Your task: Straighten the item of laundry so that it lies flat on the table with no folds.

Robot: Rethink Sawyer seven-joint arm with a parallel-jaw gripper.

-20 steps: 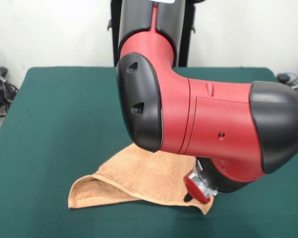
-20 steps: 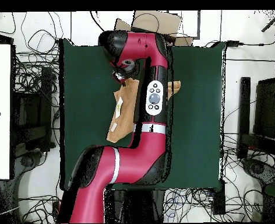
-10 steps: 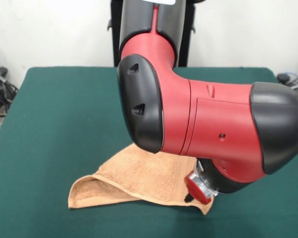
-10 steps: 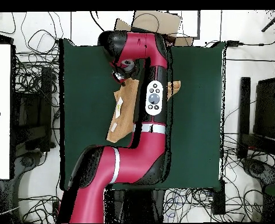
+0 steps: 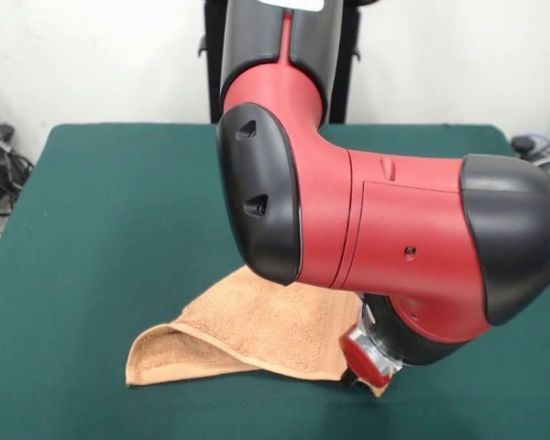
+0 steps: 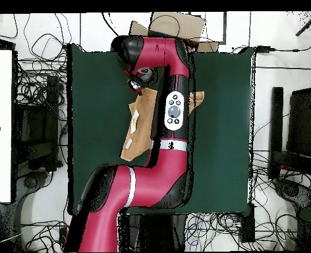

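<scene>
Because the gripper [image 5: 365, 367] sits low at the towel's [image 5: 257, 325] near right corner with its tip hidden under the red and black arm [image 5: 376, 238], I cannot tell whether it is released or clenched on the cloth, and that is the main risk: a pull made on a poor or missing hold would slide off the corner, and one that catches both layers would drag the towel across the table [image 5: 110, 211] folded as it is. The fold shows in the front view, where the left end curls over itself in a raised lip, so tugging along the fold line would likely shift the cloth, not open it. The towel lies toward the near side of the table in the front view, partly under the arm. In the overhead view the towel [image 6: 140, 125] runs on a slant, its long axis from a lower left corner up toward the gripper [image 6: 136, 84], with white tags on its left side.
</scene>
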